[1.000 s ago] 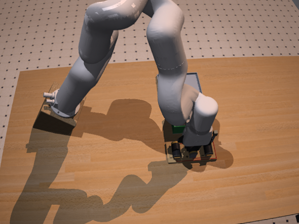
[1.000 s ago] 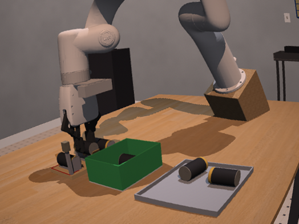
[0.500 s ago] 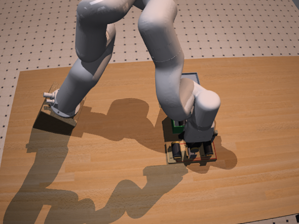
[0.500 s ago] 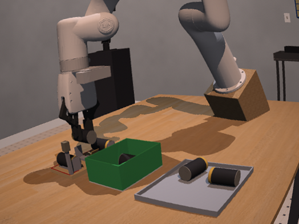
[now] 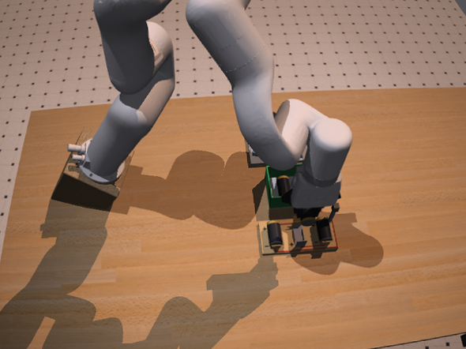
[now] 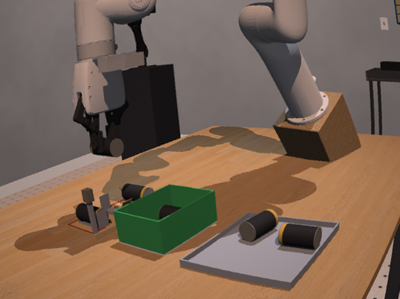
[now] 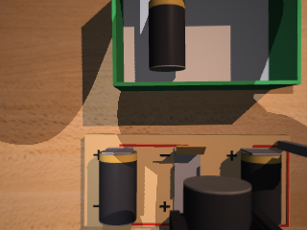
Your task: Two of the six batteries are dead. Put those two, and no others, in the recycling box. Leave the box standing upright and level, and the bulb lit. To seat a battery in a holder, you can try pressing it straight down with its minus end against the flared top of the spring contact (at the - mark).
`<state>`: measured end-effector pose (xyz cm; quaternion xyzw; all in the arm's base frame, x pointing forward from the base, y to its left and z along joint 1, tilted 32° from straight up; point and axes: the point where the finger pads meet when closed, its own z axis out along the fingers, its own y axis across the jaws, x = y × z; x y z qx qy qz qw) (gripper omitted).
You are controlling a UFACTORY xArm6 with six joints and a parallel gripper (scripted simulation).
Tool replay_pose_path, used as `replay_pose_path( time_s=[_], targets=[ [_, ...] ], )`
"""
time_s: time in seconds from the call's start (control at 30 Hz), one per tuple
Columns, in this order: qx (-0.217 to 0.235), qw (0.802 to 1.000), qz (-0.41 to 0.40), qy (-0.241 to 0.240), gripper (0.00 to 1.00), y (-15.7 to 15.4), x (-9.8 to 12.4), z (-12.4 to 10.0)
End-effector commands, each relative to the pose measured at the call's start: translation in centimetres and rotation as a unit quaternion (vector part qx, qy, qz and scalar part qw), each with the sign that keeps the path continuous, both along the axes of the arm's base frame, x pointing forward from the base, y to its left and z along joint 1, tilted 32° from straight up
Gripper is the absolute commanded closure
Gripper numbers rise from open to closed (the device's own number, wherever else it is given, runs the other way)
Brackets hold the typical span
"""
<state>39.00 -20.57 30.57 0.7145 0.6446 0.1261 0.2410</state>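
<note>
Exterior view: the fingers (image 6: 106, 143) are closed on a battery (image 6: 114, 147) (image 7: 217, 201) (image 5: 308, 220), carried sideways well above the holder board (image 6: 99, 234) (image 7: 144, 139) (image 5: 266, 250). One battery lies in the green box (image 6: 138, 230) (image 7: 206, 84) (image 5: 268, 186), which stands upright; two lie on the grey tray (image 6: 229, 270) (image 5: 257, 164). The cell is judged rigid, moderately heavy for its size and smooth-skinned, liable to roll or pivot if gripped off centre. Best hold: across mid-barrel, both ends left free for the contacts.

Top view: the arm covers most of the tray and part of the box. The held battery shows only in part beneath the gripper housing. No bulb can be made out.

Wrist view: the outer two bays each hold a battery; the middle one appears unfilled, though partly masked by the held cell. The lower frame edge cuts off the grip. Charge cannot be told by eye.
</note>
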Motion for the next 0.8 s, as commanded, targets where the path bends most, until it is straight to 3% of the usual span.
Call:
replay_pose_path(
  time_s=[0.0, 0.5, 0.77],
  targets=[
    [-0.003, 1.000, 0.003, -0.001, 0.72, 0.0, 0.0, 0.3],
    [-0.004, 1.000, 0.006, 0.000, 0.72, 0.1, 0.0, 0.3],
    [-0.004, 1.000, 0.006, 0.000, 0.72, 2.0, 0.7, 0.3]
  ],
)
